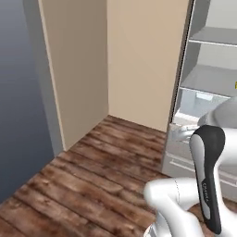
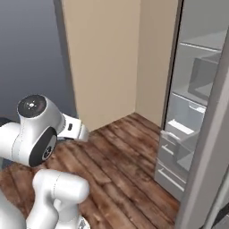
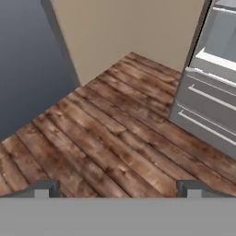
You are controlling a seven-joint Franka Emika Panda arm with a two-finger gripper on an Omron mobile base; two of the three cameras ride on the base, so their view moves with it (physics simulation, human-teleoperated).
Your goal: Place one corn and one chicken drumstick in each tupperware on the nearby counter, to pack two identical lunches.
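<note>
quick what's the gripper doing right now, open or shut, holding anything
Gripper: open, jaws wide apart, holding nothing; it points down at the bare wooden floor beside the open fridge.

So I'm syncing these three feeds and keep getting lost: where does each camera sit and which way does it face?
Left base view: behind the arm, on its left, facing the wood floor, beige wall and open fridge.
Right base view: behind on its right; arm at lower left.
Hand view: on the open hand, looking down at the floor.
All three share the fridge, floor and wall corner.
</note>
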